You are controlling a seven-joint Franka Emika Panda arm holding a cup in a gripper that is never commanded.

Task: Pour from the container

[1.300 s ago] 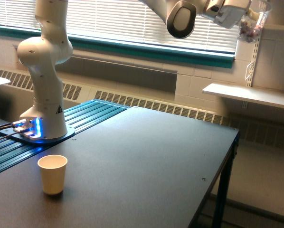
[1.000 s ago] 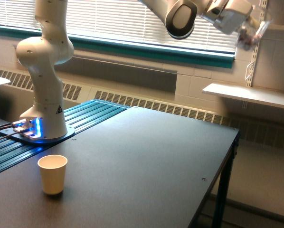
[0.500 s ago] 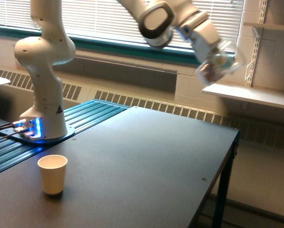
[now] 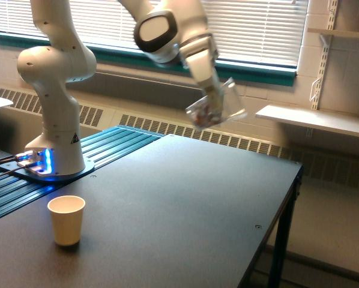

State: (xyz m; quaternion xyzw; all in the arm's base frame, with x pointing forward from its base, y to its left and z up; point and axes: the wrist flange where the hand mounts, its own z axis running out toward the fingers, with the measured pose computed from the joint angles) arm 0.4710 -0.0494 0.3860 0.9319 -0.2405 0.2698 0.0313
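The container point(image 4: 218, 109), a clear plastic cup with small reddish-brown pieces in it, hangs tilted in the air above the far part of the dark table point(image 4: 185, 216). My gripper point(image 4: 213, 101) is shut on the container, and its fingers are mostly hidden behind the cup and motion blur. A cream paper cup point(image 4: 66, 219) stands upright near the table's front at the exterior view's left, well below and to the left of the container.
The arm's white base point(image 4: 54, 108) stands on a blue-ribbed mount at the left. A white wall shelf point(image 4: 314, 120) sits to the right, beyond the table's right edge. A window with blinds and a radiator run along the back wall.
The arm has swung the container to the left, from near the right shelf rail to above the table's far side. The paper cup has not moved.
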